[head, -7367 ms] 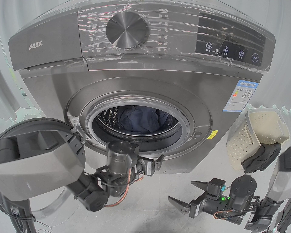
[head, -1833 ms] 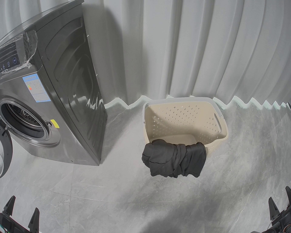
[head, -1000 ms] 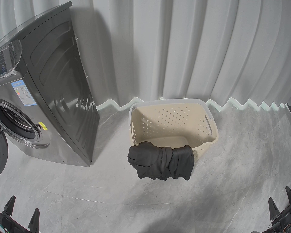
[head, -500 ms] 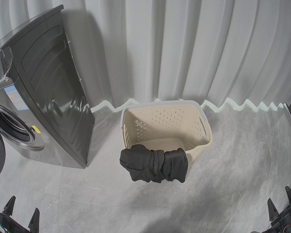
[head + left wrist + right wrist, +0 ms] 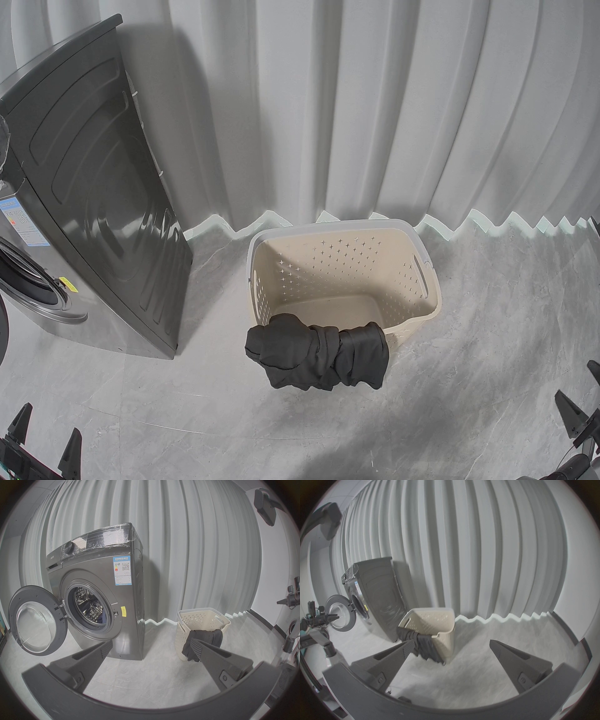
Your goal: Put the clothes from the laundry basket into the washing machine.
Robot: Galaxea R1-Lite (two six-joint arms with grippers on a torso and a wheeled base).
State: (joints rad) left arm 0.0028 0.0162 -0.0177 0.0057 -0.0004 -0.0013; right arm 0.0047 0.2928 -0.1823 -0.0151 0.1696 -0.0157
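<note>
A cream laundry basket stands on the grey floor in front of the curtain. A dark garment hangs bunched over its near rim; I also see the garment and the basket in the left wrist view, and the garment in the right wrist view. The grey washing machine stands at the left, its round door swung open and the drum showing. My left gripper is open at the bottom left corner, my right gripper open at the bottom right, both empty and well short of the basket.
A white pleated curtain closes off the back. Bare grey floor lies between me and the basket and to its right. The open machine door juts out to the machine's left side.
The head view has swung from the washing machine's drum rightwards to the basket, which now sits near the middle. The garment stays draped on the rim. The right gripper has shifted slightly.
</note>
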